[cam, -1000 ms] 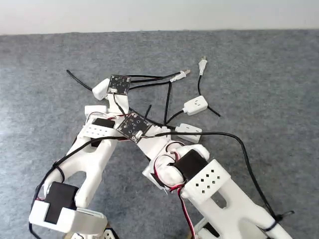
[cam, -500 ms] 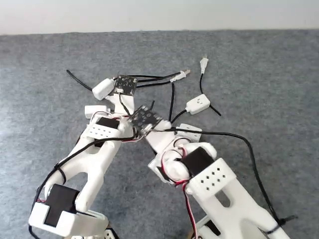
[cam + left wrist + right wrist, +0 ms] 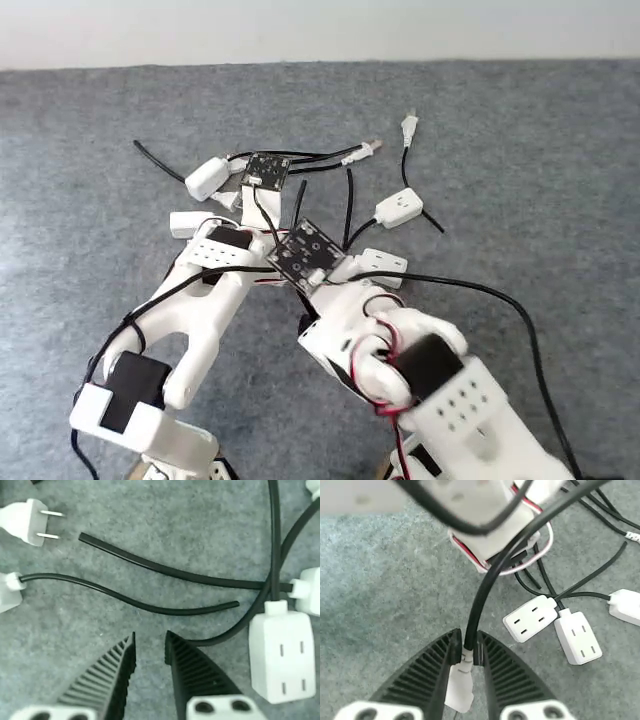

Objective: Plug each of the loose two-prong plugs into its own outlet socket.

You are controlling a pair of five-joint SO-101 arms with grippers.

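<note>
My right gripper (image 3: 465, 652) is shut on a white plug (image 3: 460, 687), whose black cord (image 3: 485, 595) runs up between the fingers. Two white outlet sockets (image 3: 530, 617) (image 3: 577, 640) lie side by side beyond it on the carpet. My left gripper (image 3: 150, 640) stands open just above the carpet with nothing between its fingers. A loose two-prong plug (image 3: 22, 520) lies ahead of it to one side and an outlet socket (image 3: 277, 655) close on the other. From above, sockets (image 3: 396, 208) (image 3: 380, 262) lie right of both wrists, and loose plugs (image 3: 208, 177) (image 3: 407, 127) lie at the left and back.
Black cords (image 3: 330, 155) cross the grey carpet (image 3: 520, 150) among plugs and sockets. Another white plug (image 3: 192, 222) lies beside the left arm (image 3: 200, 300). The right arm (image 3: 420, 370) sits close against the left one. A thick black cable (image 3: 500, 300) loops to the right.
The left wrist has shifted slightly right and the right one has risen a little. The right arm's elbow has dropped toward the front edge, and the thick black cable swung with it.
</note>
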